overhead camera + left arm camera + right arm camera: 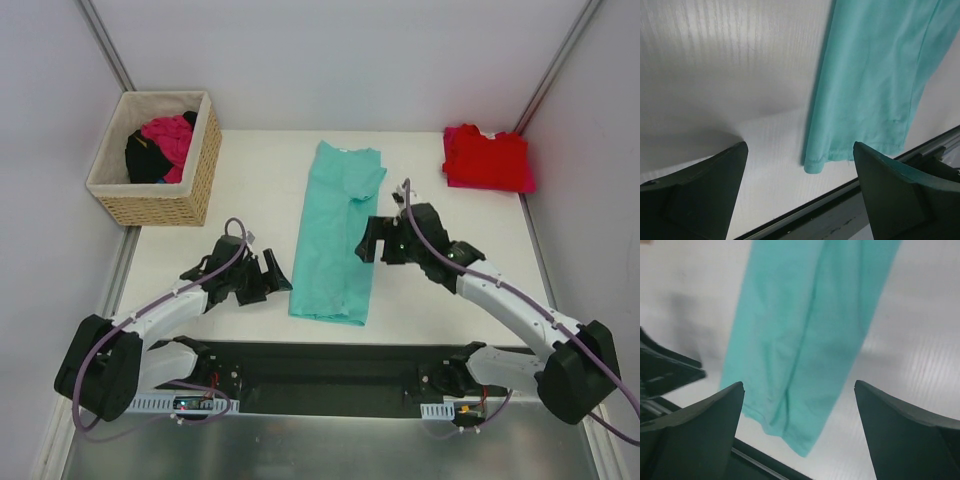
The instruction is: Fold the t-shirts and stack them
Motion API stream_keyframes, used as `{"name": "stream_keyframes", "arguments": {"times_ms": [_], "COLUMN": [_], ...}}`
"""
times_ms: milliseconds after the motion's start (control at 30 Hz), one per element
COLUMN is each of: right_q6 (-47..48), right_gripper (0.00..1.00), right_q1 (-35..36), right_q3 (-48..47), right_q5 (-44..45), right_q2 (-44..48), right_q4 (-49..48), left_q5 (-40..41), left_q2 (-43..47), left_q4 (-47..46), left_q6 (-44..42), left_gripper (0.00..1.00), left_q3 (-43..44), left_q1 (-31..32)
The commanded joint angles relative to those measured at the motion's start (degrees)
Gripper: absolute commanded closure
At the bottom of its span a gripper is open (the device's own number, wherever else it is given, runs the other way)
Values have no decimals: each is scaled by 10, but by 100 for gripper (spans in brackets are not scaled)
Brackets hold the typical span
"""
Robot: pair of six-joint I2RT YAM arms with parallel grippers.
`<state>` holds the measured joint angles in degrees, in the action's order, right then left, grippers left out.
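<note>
A teal t-shirt [336, 235] lies folded into a long narrow strip down the middle of the white table; it also shows in the left wrist view [875, 75] and the right wrist view [805, 335]. A folded red t-shirt [487, 157] lies at the far right, with magenta-pink cloth showing at its edges. My left gripper [272, 277] is open and empty, just left of the strip's near end. My right gripper [372, 240] is open and empty, over the strip's right edge.
A wicker basket [190, 185] at the far left holds magenta-pink cloth [170, 138] and black cloth [145, 158]. The table's near edge with a black rail [330, 360] runs just below the shirt's hem. Grey walls close in both sides.
</note>
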<state>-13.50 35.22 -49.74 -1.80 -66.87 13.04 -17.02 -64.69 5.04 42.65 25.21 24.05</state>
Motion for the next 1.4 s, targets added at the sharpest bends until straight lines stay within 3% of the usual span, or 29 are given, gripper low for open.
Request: {"name": "stream_keyframes", "arguments": {"times_ms": [0, 233, 467, 900, 1000, 1133, 1367], "right_q6": [-42, -97, -158, -242, -246, -246, -255], "right_gripper": [3, 2, 1, 1, 1, 1, 4], "right_q1": [9, 28, 63, 117, 124, 131, 139], "right_q3": [113, 222, 283, 329, 324, 318, 312], "right_q5": [52, 37, 44, 93, 98, 103, 101], "right_q2": [48, 106, 164, 187, 177, 166, 141], "right_q4": [45, 45, 53, 25, 17, 13, -24], "left_q5": [-63, -137, -128, -135, -131, -109, -63], "left_q2": [33, 44, 28, -151, -144, -106, 9], "left_q4": [-48, -150, -182, -348, -333, -237, -111], "left_q6": [33, 73, 93, 101, 89, 64, 37], "left_gripper": [12, 12, 13, 17, 17, 17, 19], "left_q3": [-54, -109, -149, -168, -159, -140, -116], "left_q1": [12, 36, 71, 85, 85, 85, 85]}}
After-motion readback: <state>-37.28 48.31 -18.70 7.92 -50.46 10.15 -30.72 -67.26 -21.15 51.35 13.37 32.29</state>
